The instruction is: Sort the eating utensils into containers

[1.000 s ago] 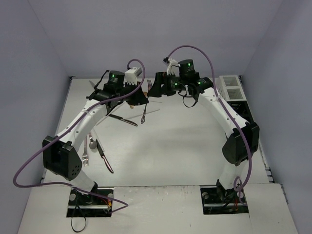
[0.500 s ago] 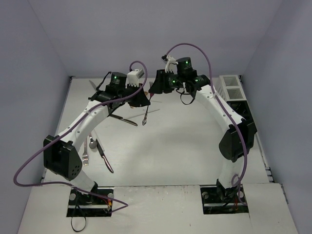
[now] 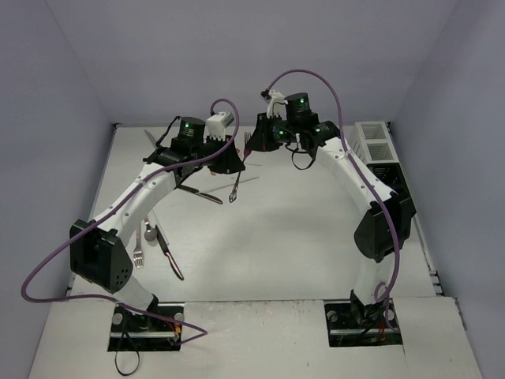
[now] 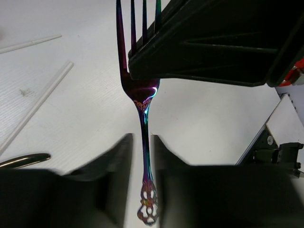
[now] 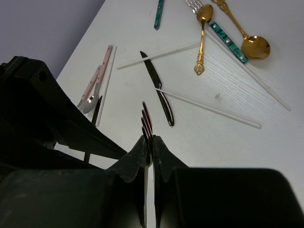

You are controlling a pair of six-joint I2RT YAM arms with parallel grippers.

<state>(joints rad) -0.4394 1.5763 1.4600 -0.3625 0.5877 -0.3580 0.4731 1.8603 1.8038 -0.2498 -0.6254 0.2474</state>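
White worktop [image 3: 300, 229], pale purple walls on 3 sides. Right tool [image 5: 148, 143] was clamped tight on the tines of an iridescent fork [image 4: 137, 88], held above the worktop at far centre. Left tool [image 4: 142, 142] had its fingers slightly parted w/ the fork's handle between them, thin gap either side, so not pinching it. On the worktop beyond: black knife [image 5: 159, 92], pale chopsticks [image 5: 209, 108], gold spoons [image 5: 255, 46], pink-handled spoon [image 5: 95, 88], teal-handled piece [image 5: 159, 9]. Dark-handled knife [image 3: 170, 254] & silver fork [image 3: 139, 251] lay near left. White holder [image 3: 375, 140] & black holder [image 3: 388, 170] stood at far right edge, well apart from both tools.
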